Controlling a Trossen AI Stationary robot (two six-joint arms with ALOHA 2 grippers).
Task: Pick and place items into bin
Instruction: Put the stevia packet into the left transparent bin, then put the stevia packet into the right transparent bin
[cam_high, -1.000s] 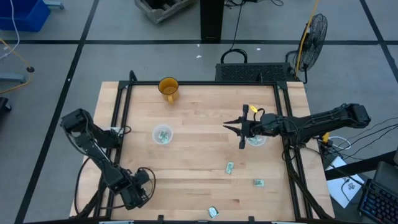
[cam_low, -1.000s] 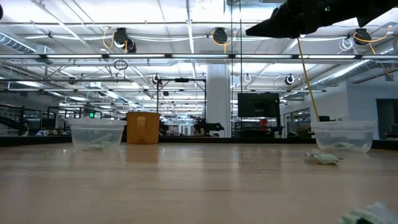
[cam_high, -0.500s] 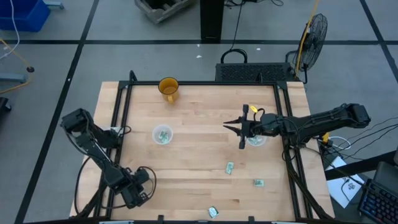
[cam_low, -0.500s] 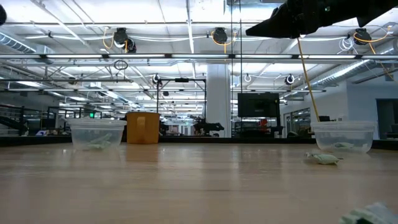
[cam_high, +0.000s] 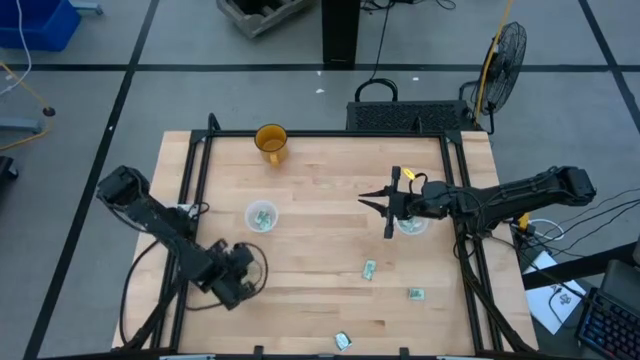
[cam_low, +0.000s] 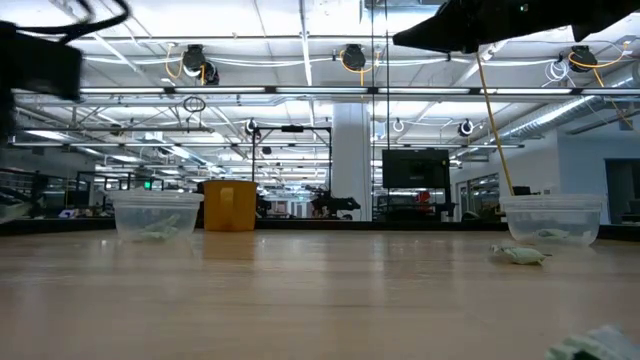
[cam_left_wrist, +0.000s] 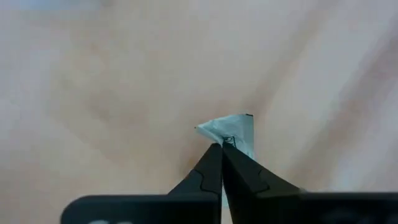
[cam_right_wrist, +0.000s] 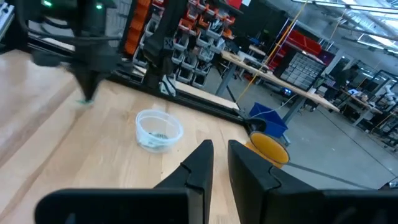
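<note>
Since a moment ago, the left gripper (cam_high: 243, 290) is moving inward from the table's (cam_high: 320, 250) front-left corner — its fingers are pinching a wrapped piece (cam_left_wrist: 233, 130), so one item is travelling, I judge, toward the left bin (cam_high: 261, 217); the right gripper (cam_high: 388, 207) is hovering with a narrow gap beside the right bin (cam_high: 411, 226); three pieces are lying on the table's front half; behind the wooden table, a lit workshop is showing.
</note>
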